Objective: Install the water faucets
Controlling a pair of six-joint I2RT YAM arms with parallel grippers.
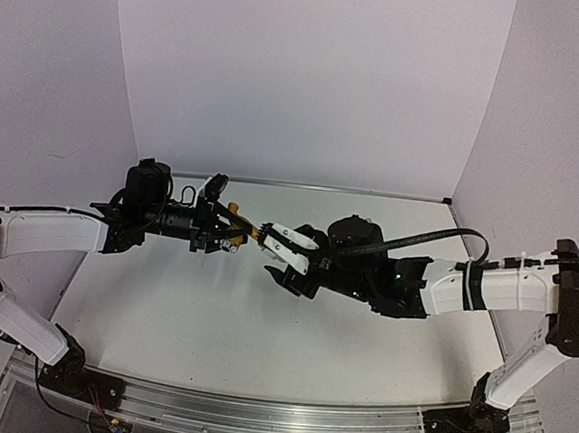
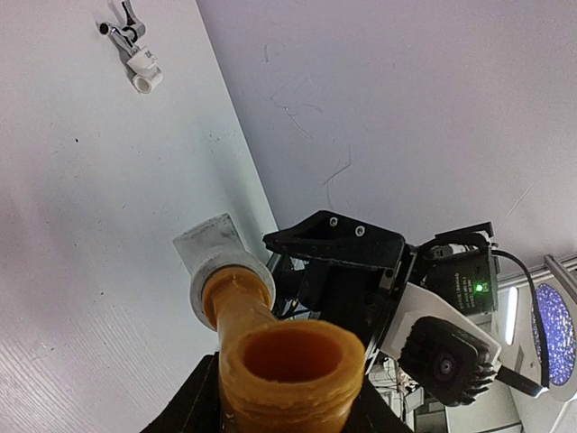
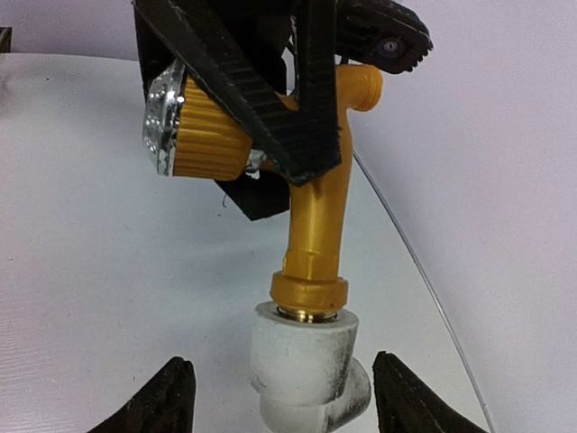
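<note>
The brass-gold faucet [image 3: 317,207] is held in the air by my left gripper [image 2: 284,410], which is shut on its body; its open spout [image 2: 287,356] faces the left wrist camera. Its threaded end sits in a white elbow fitting [image 3: 302,365], also seen in the left wrist view [image 2: 212,253]. My right gripper [image 3: 287,397] is open, its black fingertips [image 3: 171,397] on either side of the fitting with gaps on both sides. From above, the two grippers meet over the table's middle [image 1: 258,236]. The silver faucet [image 2: 124,27] lies on the table with a white fitting [image 2: 144,79] on it.
White walls [image 1: 310,78] close in the table at the back and sides. The right arm's black cable [image 1: 418,242] arcs over its wrist. A metal rail [image 1: 254,414] runs along the near edge.
</note>
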